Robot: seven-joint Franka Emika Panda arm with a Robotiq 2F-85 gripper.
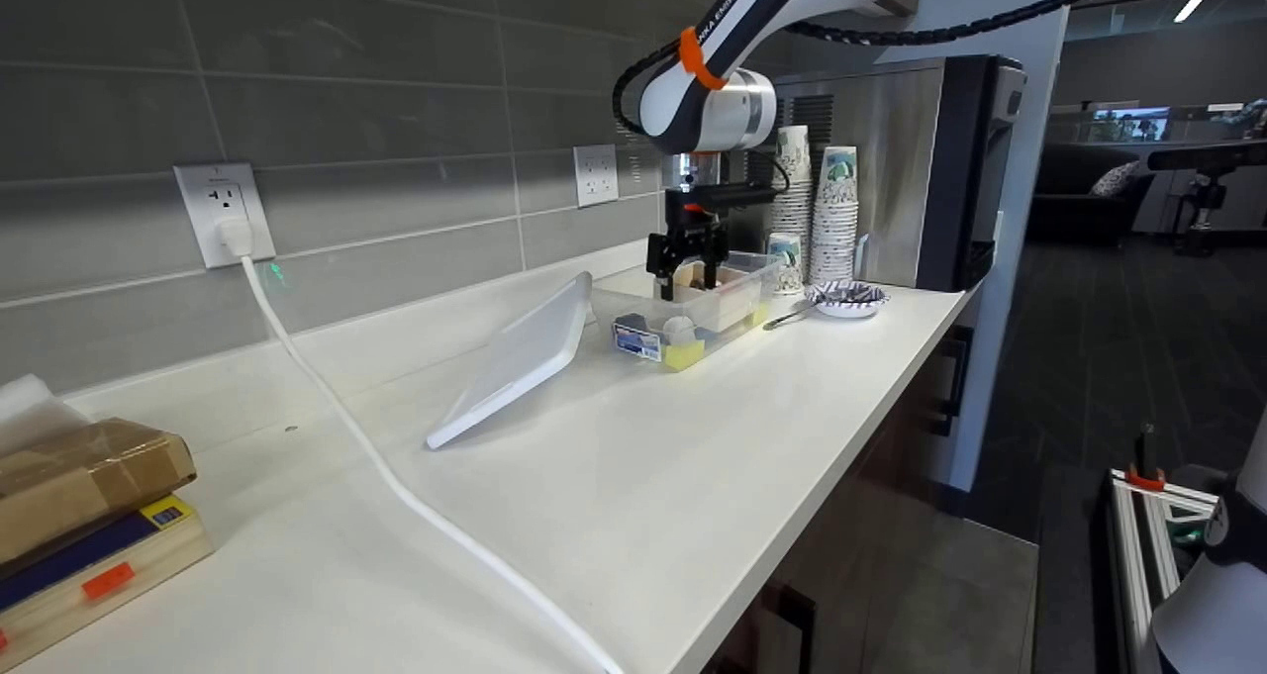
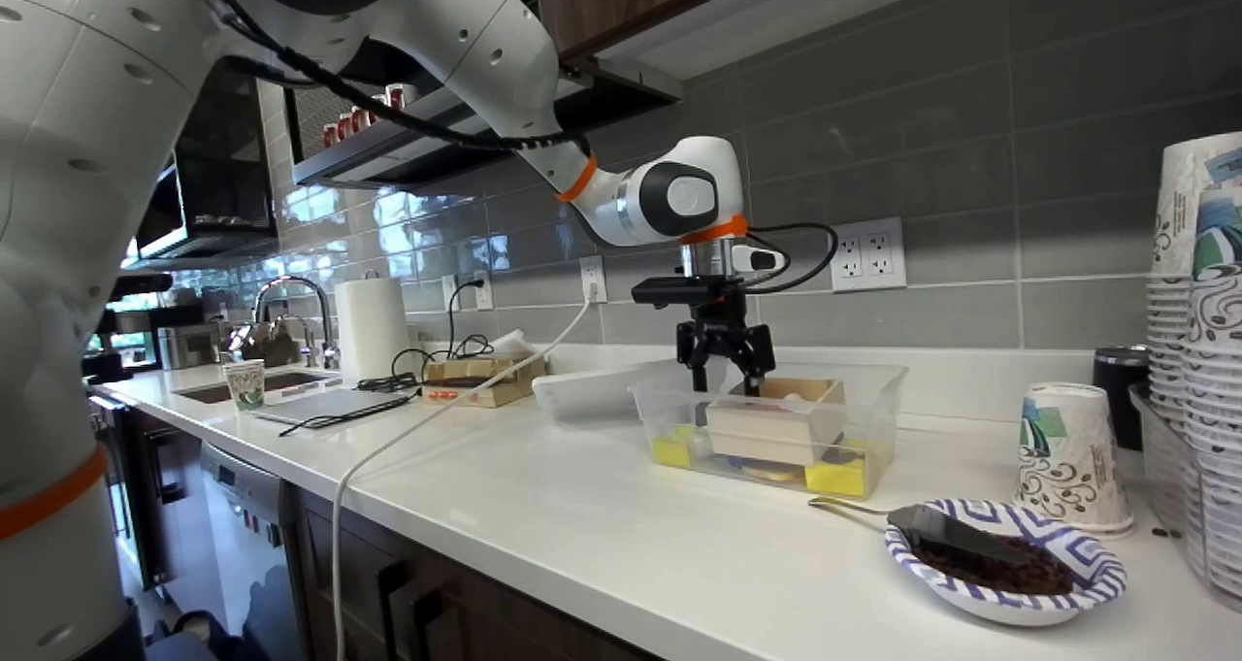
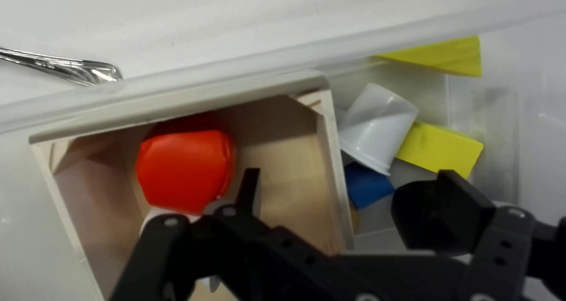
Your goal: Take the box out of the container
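Grey tiles behind, white surface below, and the wooden box sits inside the clear bin — the tool is spread wide with one box wall right between its fingers, so I'd guess pinching that wall comes next.

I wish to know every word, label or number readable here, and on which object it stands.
"NKA EMIKA": on the robot arm; the orange band apparently covers its start.
Too small or blurred to read: blue-and-white label in the clear bin; yellow patch below the cardboard box; wall outlet marks; red cans.
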